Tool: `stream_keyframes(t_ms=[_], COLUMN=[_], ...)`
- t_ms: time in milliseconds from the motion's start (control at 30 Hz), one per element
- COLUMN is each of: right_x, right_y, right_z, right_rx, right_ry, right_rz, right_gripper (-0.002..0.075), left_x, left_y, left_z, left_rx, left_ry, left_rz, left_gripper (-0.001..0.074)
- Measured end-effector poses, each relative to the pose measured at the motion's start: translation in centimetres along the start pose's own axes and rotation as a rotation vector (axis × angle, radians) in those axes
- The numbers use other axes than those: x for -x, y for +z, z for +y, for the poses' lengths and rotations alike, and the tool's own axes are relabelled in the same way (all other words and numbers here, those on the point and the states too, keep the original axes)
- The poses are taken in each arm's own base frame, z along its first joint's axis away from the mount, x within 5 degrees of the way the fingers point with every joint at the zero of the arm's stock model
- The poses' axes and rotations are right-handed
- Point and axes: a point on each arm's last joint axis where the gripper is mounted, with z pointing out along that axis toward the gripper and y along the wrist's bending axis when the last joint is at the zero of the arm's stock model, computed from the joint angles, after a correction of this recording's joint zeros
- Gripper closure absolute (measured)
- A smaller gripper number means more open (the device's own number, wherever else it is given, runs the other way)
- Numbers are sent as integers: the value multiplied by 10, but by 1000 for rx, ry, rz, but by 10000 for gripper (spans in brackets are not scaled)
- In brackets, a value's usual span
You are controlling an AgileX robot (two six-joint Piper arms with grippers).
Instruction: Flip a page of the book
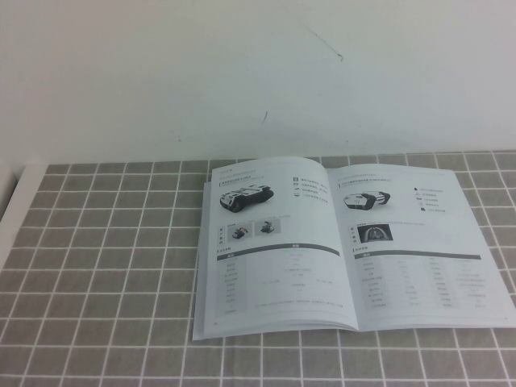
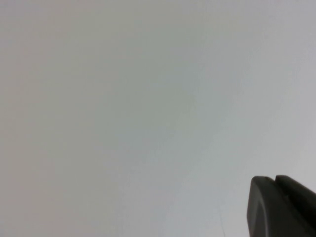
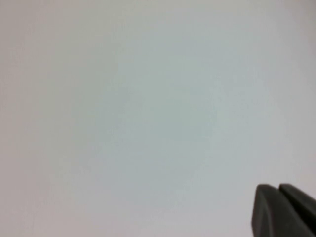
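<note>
The book [image 1: 348,242] lies open and flat on the grey checked cloth, right of the middle in the high view. Its left page [image 1: 274,250] and right page [image 1: 419,242] each show small vehicle photos, a dark grey bar and a table. Both pages lie flat. Neither arm shows in the high view. My left gripper [image 2: 274,180] shows only as dark fingertips pressed together against a plain white surface. My right gripper [image 3: 278,187] looks the same in its own wrist view, tips together and holding nothing. The book is out of view in both wrist views.
The grey cloth with white grid lines [image 1: 97,274] covers the table from left to right. A white wall [image 1: 242,72] with a few faint marks rises behind it. A white table edge [image 1: 11,201] shows at the far left.
</note>
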Motion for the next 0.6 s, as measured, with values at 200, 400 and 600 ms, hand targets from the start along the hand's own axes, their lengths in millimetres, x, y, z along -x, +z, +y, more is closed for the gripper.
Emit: stream_keyframes(t_ms=[200,400,600], right_x=[57,106,148], right_y=[-2,-14,-24], right_z=[6,10,11], right_rx=[16,16,24], right_ry=[-115,-136,-121], right_rz=[-192,-378,-625], right_gripper=[729,729,729], left_x=[54,97,117], left_y=[-11,-32,-28], left_z=[-44,-78,-111], left_rx=[-101,-157,-228], left_ry=[195,300,489], left_rz=[-201,-392,-348], left_gripper=[738,738,738])
